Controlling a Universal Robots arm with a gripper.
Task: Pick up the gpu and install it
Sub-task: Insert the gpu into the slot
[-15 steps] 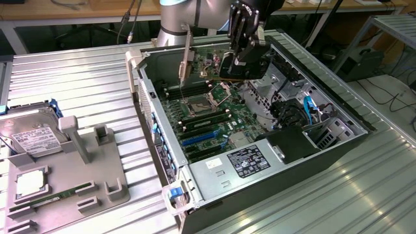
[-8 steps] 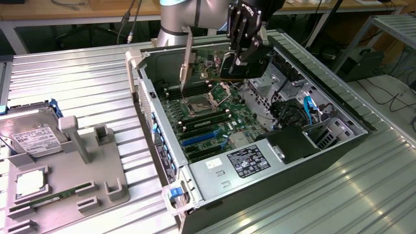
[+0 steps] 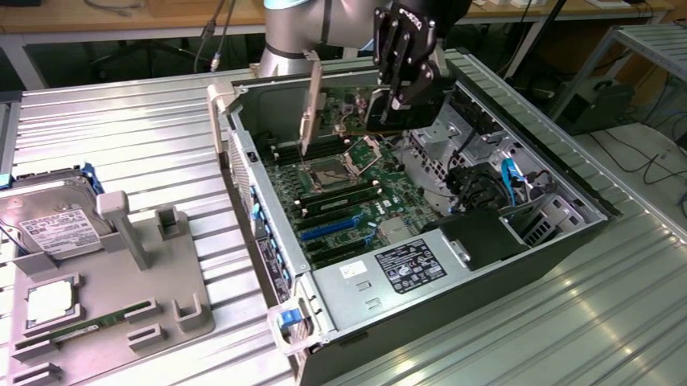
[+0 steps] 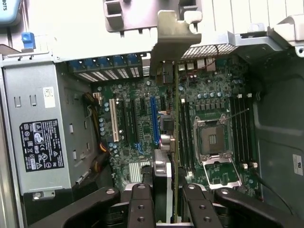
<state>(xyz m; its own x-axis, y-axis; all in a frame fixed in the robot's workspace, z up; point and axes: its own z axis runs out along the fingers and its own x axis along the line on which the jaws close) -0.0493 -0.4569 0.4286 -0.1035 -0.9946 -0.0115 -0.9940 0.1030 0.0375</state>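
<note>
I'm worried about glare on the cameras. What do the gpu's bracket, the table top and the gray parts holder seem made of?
The gpu's bracket: thin pale sheet metal, dull sheen, bent at its end. The table top: ribbed metal, probably aluminium, streaked with bright reflections. The gray parts holder: matte, no highlights, blocky moulded posts, likely plastic.

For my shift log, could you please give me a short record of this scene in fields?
gripper: shut on the graphics card
card: held on edge above the motherboard in the open computer case, apparently not seated
grey holder: beside the case, carrying a hard drive and a memory stick
</note>
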